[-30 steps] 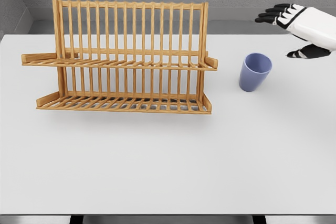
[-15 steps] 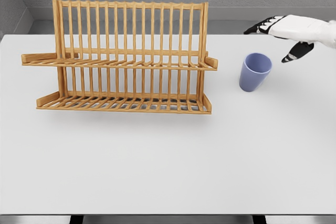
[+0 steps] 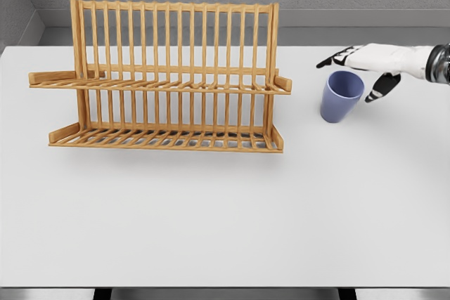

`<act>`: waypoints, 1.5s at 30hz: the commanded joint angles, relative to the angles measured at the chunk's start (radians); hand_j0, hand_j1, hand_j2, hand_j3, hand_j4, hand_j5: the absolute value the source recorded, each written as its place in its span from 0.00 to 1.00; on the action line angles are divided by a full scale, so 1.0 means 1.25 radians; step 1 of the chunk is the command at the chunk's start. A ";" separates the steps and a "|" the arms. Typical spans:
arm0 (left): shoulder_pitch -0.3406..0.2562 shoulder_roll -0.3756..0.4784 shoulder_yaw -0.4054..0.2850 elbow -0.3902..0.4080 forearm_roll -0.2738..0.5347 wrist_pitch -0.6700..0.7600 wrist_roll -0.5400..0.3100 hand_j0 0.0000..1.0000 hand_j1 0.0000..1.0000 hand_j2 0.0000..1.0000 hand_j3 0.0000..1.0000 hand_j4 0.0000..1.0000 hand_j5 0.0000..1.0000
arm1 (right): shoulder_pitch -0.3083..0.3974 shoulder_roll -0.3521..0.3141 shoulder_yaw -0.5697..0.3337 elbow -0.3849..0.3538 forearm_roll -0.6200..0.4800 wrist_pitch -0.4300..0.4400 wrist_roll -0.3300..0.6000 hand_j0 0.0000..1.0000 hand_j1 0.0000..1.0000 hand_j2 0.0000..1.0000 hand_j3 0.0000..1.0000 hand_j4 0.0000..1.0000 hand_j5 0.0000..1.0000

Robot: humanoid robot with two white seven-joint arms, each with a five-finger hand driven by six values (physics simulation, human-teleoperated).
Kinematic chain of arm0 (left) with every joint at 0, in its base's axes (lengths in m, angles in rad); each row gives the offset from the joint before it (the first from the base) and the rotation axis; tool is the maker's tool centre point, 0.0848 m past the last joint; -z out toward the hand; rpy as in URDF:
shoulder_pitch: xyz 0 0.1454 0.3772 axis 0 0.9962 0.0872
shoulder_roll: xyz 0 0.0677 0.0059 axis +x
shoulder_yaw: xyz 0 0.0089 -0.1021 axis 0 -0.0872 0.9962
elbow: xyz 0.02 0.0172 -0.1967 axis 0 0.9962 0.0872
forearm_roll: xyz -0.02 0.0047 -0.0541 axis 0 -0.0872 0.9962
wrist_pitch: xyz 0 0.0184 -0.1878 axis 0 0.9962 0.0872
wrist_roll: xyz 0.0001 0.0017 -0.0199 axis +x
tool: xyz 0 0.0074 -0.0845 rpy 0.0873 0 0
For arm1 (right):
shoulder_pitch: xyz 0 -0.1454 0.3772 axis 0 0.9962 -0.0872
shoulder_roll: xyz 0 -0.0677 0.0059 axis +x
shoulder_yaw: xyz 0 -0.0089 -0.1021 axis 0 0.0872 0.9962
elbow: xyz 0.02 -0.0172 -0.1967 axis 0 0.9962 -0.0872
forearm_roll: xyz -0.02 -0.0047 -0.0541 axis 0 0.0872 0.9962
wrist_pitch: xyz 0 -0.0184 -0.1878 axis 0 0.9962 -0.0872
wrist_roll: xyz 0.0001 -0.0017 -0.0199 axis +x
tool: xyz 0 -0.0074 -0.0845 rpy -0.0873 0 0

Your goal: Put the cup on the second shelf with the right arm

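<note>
Hovering: right hand (image 3: 360, 69) just beside cup rim, fingers spread, gripping nothing. Blue cup (image 3: 341, 96) upright on table (image 3: 225, 216), right of wooden rack (image 3: 165, 79), apart from it. Risk: thumb clips rim, cup tips or skids toward rack. Left arm absent.

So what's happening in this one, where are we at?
The right robot hand reaches in from the right with fingers spread, just behind and beside the blue cup, not gripping it. The cup stands upright on the white table, to the right of the wooden dish rack. Both rack shelves hold nothing. The left arm is out of view.
</note>
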 commanded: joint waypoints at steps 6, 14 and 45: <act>0.000 0.000 0.000 0.000 0.000 0.000 0.000 1.00 1.00 1.00 1.00 1.00 1.00 | 0.000 0.015 0.022 0.019 -0.004 0.003 0.000 1.00 1.00 1.00 1.00 1.00 1.00; 0.000 0.000 0.000 0.000 0.000 0.000 0.000 1.00 1.00 1.00 1.00 1.00 1.00 | -0.010 0.027 0.028 0.046 -0.004 0.002 0.000 1.00 1.00 1.00 1.00 1.00 1.00; 0.000 0.000 0.000 0.000 0.000 0.000 0.000 1.00 1.00 1.00 1.00 1.00 1.00 | -0.054 0.025 0.041 0.032 -0.003 -0.008 0.000 0.64 0.64 0.64 0.64 0.64 0.64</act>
